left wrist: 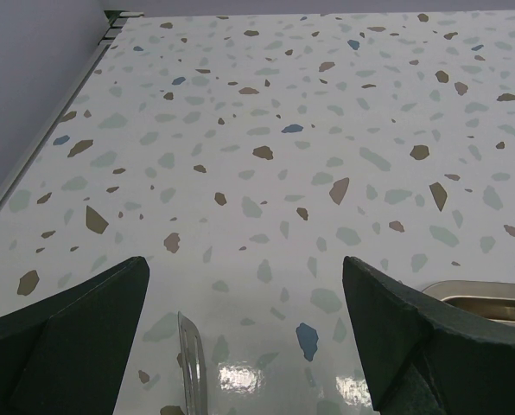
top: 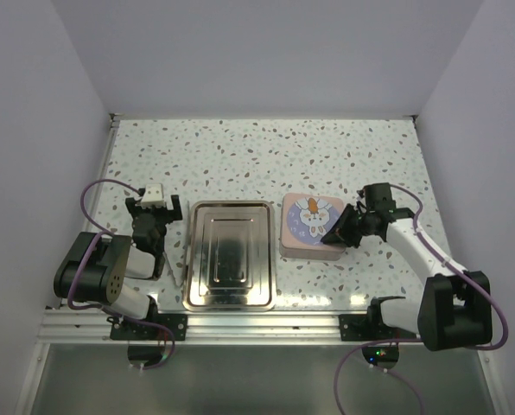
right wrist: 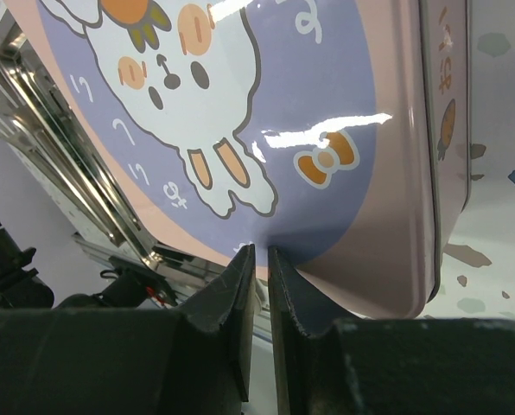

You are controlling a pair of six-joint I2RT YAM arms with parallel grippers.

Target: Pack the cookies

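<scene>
No cookies show in any view. A square pink tin (top: 309,225) with a purple lid and a white rabbit picture sits closed on the table, right of the tray. In the right wrist view the lid (right wrist: 266,104) fills the frame. My right gripper (top: 335,235) is at the tin's near right side. Its fingers (right wrist: 260,252) are pinched almost together on the thin edge of the lid. My left gripper (top: 151,229) is open and empty over bare table left of the tray, its jaws (left wrist: 244,268) wide apart.
An empty steel tray (top: 230,255) lies between the arms; its corner shows in the left wrist view (left wrist: 491,298). A thin metal utensil (left wrist: 191,363) lies on the table under the left gripper. White walls close in the back and sides.
</scene>
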